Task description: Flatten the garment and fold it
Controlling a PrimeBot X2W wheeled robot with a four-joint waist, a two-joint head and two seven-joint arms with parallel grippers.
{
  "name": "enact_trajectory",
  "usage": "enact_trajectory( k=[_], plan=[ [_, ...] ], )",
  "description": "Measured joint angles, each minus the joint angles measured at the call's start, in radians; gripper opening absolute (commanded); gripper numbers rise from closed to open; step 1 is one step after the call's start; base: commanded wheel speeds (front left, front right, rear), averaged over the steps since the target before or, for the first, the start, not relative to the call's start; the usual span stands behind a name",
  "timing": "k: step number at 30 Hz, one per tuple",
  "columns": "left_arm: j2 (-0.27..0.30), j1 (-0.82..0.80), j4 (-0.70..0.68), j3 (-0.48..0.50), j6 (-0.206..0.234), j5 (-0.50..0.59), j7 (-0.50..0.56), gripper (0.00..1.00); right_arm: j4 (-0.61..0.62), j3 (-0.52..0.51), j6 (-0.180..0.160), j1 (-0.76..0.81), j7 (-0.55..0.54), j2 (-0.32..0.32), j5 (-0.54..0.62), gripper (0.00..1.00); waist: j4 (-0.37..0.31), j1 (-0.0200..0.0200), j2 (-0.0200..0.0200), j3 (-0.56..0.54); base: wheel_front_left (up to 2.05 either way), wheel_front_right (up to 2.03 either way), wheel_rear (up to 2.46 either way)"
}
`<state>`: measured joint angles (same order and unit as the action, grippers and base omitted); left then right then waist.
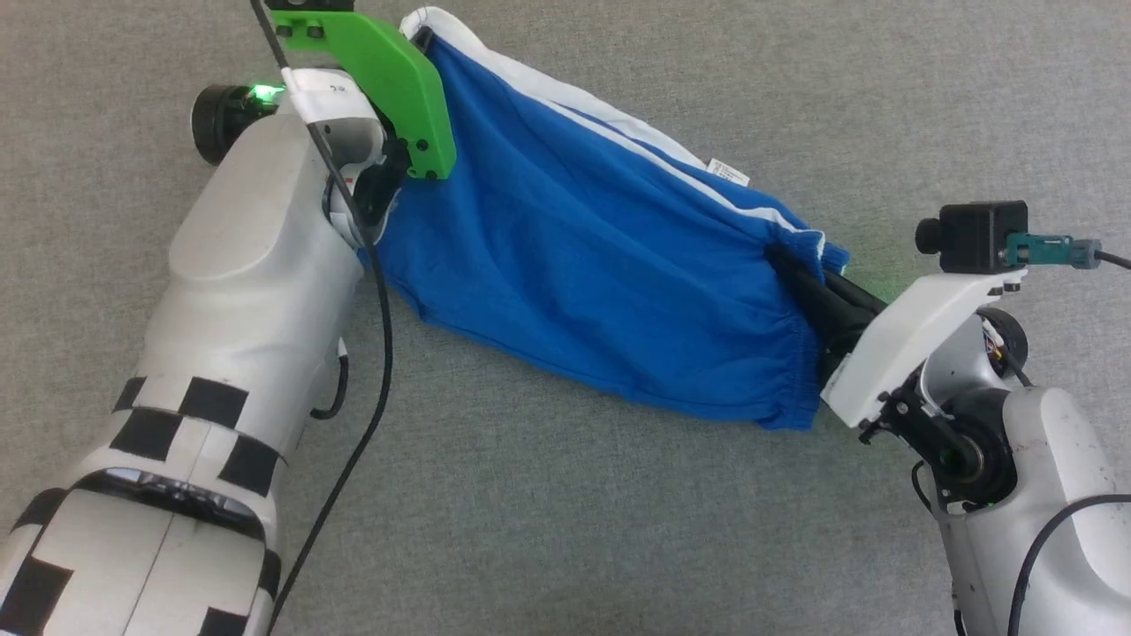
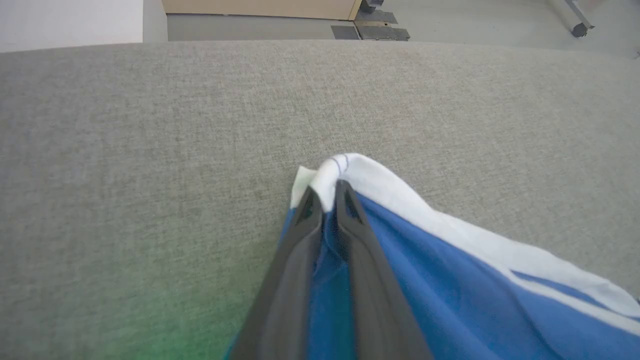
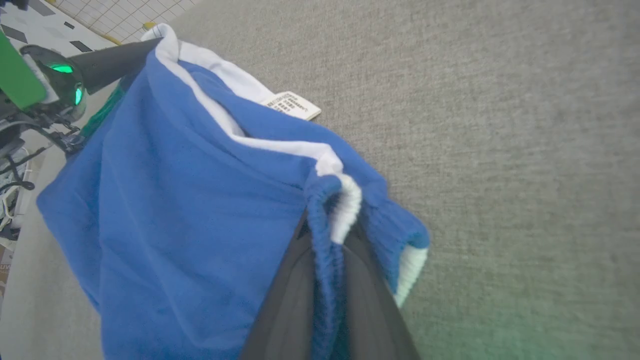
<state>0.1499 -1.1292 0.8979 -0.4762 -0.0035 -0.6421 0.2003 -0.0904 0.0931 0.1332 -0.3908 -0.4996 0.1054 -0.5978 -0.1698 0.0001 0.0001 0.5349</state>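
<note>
The garment (image 1: pixel 574 265), bright blue shorts with a white side panel, lies stretched between my two grippers on the grey surface. My left gripper (image 2: pixel 325 192) is shut on a white-edged corner of the garment (image 2: pixel 425 270). In the head view that hand sits at the upper left under its green camera mount (image 1: pixel 389 79). My right gripper (image 1: pixel 786 261) is shut on the gathered elastic waistband at the right end. The right wrist view shows my right gripper (image 3: pixel 327 220) pinching the ribbed band of the garment (image 3: pixel 175 200), whose cloth spreads to the left.
A grey fabric-covered surface (image 1: pixel 565 530) spreads under everything. A white care label (image 1: pixel 729 170) sticks out of the garment's far edge. Beyond the surface's far edge, the left wrist view shows floor and a wooden board (image 2: pixel 260 7).
</note>
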Motion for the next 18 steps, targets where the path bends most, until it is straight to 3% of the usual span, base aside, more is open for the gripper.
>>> enact_trajectory(
  k=[7, 8, 18],
  plan=[
    [-0.028, -0.009, 0.016, 0.016, -0.037, -0.029, -0.050, 1.00, -0.028, -0.022, 0.000, 0.006, -0.008, 0.002, 0.000, 0.00, 0.024, 0.0000, 0.0000, -0.033, 0.00, 0.00, 0.00],
    [-0.026, -0.013, -0.002, 0.027, -0.058, -0.036, -0.094, 1.00, -0.039, -0.051, 0.000, 0.018, -0.021, 0.000, 0.010, 1.00, 0.040, 0.0000, -0.0001, -0.054, 0.00, 0.00, 0.00],
    [0.046, 0.065, -0.151, 0.054, -0.102, -0.069, -0.275, 1.00, -0.037, -0.126, -0.001, 0.086, -0.028, -0.011, 0.047, 1.00, 0.095, 0.0000, 0.0000, -0.164, 0.00, 0.00, 0.00]
  ],
)
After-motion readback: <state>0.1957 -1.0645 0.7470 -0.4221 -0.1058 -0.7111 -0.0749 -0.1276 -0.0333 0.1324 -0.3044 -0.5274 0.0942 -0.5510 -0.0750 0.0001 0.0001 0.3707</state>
